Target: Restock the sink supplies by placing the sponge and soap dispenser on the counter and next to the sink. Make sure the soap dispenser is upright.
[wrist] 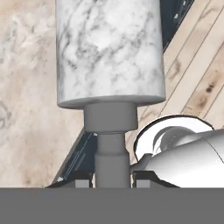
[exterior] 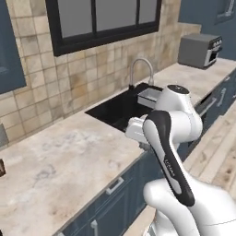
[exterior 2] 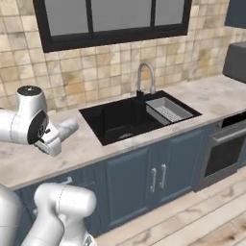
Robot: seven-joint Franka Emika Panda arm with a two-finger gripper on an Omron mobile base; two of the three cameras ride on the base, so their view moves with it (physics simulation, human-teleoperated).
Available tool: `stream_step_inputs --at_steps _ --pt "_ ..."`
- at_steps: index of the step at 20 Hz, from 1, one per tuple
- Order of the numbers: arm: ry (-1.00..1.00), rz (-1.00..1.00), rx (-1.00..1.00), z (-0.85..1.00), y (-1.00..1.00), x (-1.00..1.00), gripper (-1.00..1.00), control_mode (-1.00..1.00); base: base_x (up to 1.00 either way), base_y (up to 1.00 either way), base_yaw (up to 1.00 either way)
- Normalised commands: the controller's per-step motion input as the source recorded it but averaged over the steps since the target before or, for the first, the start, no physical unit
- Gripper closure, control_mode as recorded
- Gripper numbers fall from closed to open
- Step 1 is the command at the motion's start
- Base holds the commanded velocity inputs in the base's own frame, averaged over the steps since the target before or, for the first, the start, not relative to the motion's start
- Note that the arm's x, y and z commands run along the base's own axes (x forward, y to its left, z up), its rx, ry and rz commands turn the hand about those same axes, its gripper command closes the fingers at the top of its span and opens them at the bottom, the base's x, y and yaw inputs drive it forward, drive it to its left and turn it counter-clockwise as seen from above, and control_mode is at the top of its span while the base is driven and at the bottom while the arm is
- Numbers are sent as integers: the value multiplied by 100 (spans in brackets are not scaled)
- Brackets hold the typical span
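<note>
In the hand view the end effector (wrist: 112,181) is clamped on the grey neck of the dispenser (wrist: 110,52). Its two fingertips (wrist: 82,182) are cut off by the bottom edge, so only their tops show on either side of the neck. The dispenser's marbled grey-white body rises away from the camera and its far end runs out of the top of the view. Behind it lie the beige surface (wrist: 26,87) on one side and wooden floor (wrist: 197,74) on the other, with a dark blue cabinet front between them.

In the left base view the arm's own white links stand in front of the hand and hide what it holds, at the surface's front edge just beside the sink (exterior: 117,108). In the right base view the hand reaches out over the surface (exterior 2: 86,144) to the left of the sink (exterior 2: 122,120); whatever it grips there is too blurred to make out.

Farther back, a grey drainer tray (exterior 2: 168,109) sits in the sink's right part, and a curved faucet (exterior 2: 145,77) stands behind the basin. A toaster (exterior: 199,50) sits well away along the surface, cut off at the edge of the right base view. A dark-framed window (exterior 2: 113,19) hangs above the tiled wall.
</note>
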Motion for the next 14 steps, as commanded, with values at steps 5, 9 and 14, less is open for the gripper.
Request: stream_step_inputs --at_steps 5,9,14 --pt "0 0 0 0 0 0 100 100 58 -36 57" --pt "0 0 0 0 0 0 100 100 12 -1 35" --pt "7 18 10 8 4 42 100 -100 0 0 0"
